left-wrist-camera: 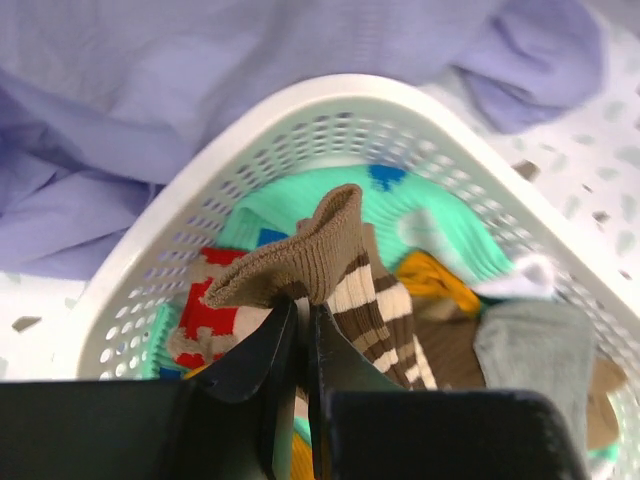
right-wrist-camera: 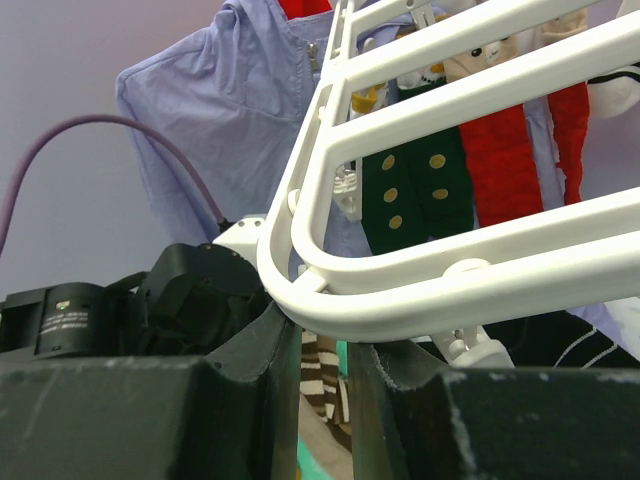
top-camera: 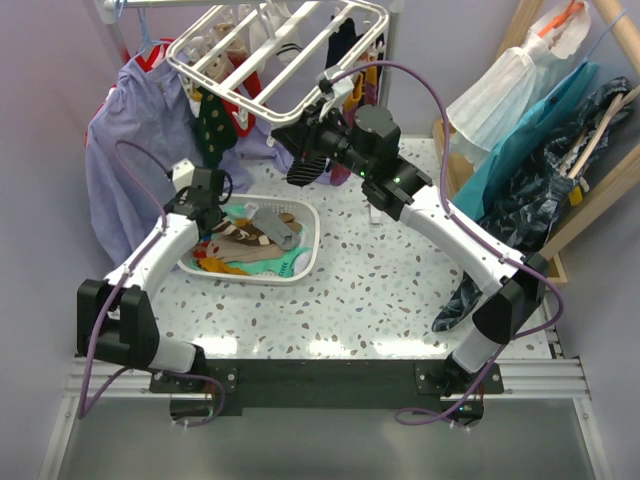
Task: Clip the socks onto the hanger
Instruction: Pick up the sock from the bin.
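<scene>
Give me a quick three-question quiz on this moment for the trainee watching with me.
1. True or false: the left fingers are shut on the cuff of a brown-cream striped sock.
2. Where does that sock lie? A: in the white laundry basket. B: on the tabletop. C: on the lavender shirt.
3. Short answer: which part of the hanger sits right at the right fingers?

Key: 1 true. 2 A. 3 its rounded corner.
</scene>
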